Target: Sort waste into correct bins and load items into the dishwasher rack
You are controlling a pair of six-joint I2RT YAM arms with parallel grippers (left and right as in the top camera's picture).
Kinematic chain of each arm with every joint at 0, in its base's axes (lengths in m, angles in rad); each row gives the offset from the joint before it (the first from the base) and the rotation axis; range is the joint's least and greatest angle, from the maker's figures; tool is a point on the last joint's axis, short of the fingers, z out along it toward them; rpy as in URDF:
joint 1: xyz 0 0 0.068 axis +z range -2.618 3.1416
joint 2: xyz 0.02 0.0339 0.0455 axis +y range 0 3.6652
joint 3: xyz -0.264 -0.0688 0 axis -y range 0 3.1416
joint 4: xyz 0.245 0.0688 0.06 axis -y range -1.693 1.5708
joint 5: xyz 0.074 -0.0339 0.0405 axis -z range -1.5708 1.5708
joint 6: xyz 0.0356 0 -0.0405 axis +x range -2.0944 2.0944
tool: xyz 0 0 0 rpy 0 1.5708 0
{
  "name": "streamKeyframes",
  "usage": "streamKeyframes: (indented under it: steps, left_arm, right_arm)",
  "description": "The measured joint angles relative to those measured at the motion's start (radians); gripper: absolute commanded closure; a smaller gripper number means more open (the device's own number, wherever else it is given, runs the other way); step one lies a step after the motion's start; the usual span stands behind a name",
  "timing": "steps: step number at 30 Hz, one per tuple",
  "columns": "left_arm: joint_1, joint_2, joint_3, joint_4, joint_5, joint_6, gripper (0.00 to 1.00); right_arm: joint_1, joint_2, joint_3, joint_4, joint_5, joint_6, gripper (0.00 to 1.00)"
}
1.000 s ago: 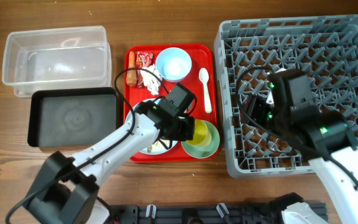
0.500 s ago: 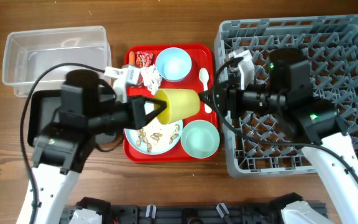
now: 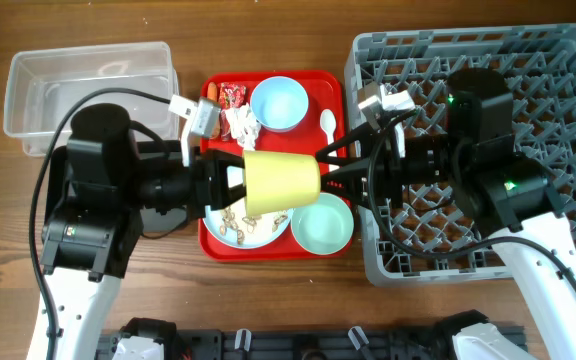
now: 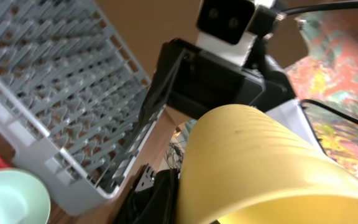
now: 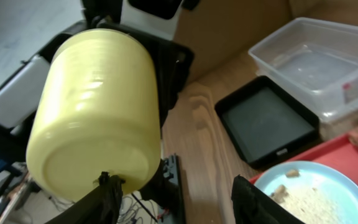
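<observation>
My left gripper [image 3: 234, 182] is shut on the yellow cup [image 3: 280, 182] and holds it on its side above the red tray [image 3: 334, 84]. The cup fills the lower right of the left wrist view [image 4: 260, 168]. My right gripper [image 3: 328, 170] is open at the cup's base; in the right wrist view [image 5: 182, 199] its left finger overlaps the cup's bottom [image 5: 95, 118]. On the tray lie a light blue bowl [image 3: 278, 103], white spoon [image 3: 329, 135], pale green dish [image 3: 323, 224], crumbed light blue plate [image 3: 253, 228], white tissue [image 3: 241, 125] and red wrapper [image 3: 232, 94]. The carrot is barely visible.
The grey dishwasher rack [image 3: 528, 60] stands to the right, under my right arm. The clear tub [image 3: 88, 90] is at the back left. The black tray [image 5: 266, 121] lies in front of it, mostly hidden by my left arm in the overhead view.
My left gripper has lifted the yellow cup out of the pale green dish and turned it sideways. My right gripper has swung left from over the rack to the cup's base.
</observation>
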Motion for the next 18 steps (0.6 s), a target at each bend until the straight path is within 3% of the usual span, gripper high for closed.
streamKeyframes:
  steps: [4,10,18]
  left_arm:
    - [0.066,0.000,0.000,0.005,0.036,-0.010,0.96]
    - [0.096,0.000,0.000,0.008,0.047,-0.011,0.96]
    - [0.008,0.005,0.000,0.008,0.047,-0.011,0.96]
  right_arm:
    - [0.002,-0.010,0.000,0.042,-0.064,-0.003,0.23]
    - [0.005,-0.035,0.000,0.131,-0.104,0.024,0.21]
    - [0.089,-0.034,0.000,0.296,-0.082,0.112,0.20]
